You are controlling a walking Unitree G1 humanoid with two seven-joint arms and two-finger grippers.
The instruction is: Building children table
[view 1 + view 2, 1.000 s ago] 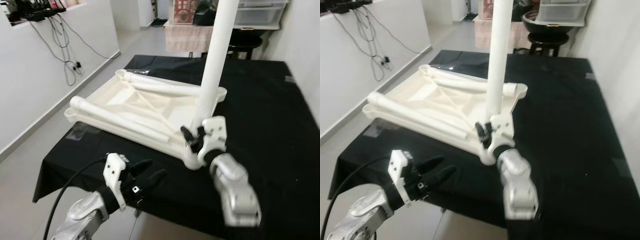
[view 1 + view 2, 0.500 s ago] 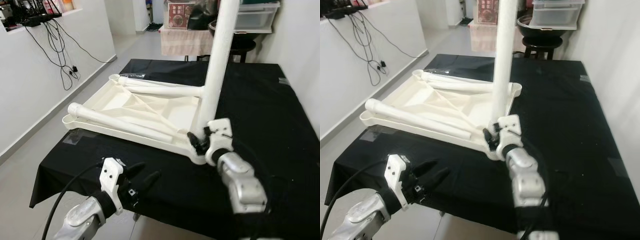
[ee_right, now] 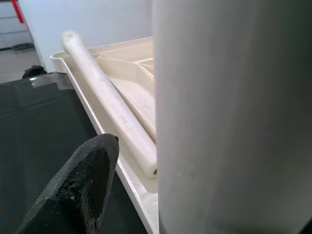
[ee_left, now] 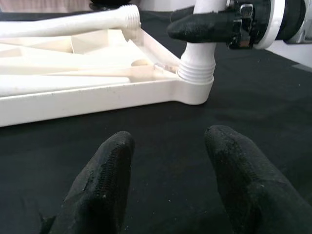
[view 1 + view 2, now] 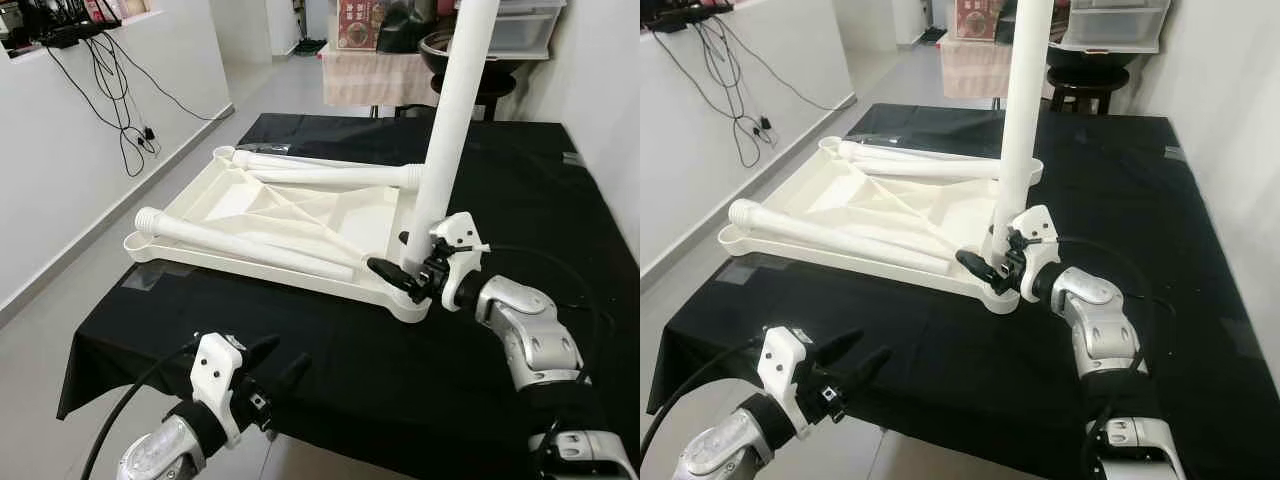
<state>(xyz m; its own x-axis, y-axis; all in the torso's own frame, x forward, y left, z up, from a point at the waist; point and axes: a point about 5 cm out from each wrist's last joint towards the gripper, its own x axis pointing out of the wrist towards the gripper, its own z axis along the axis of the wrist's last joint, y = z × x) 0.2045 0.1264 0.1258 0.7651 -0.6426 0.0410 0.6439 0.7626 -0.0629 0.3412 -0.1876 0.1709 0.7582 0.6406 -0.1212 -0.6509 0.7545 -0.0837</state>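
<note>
The right gripper (image 5: 405, 272) is open around the base of the upright white leg (image 5: 447, 130), which stands in the corner of the upside-down white tabletop (image 5: 290, 215) on the black table (image 5: 520, 190). Three more legs (image 5: 240, 242) lie inside the tabletop, beyond this gripper. The left gripper (image 5: 268, 375) hovers with fingers spread, holding nothing, near the table's front edge.

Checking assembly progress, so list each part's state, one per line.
Tabletop: upside down on the black cloth.
Upright leg: standing in the near corner socket.
Loose legs: three, lying in the tabletop.
Right gripper: around the upright leg's base.
Left gripper: open, holding nothing, near the table's edge.
</note>
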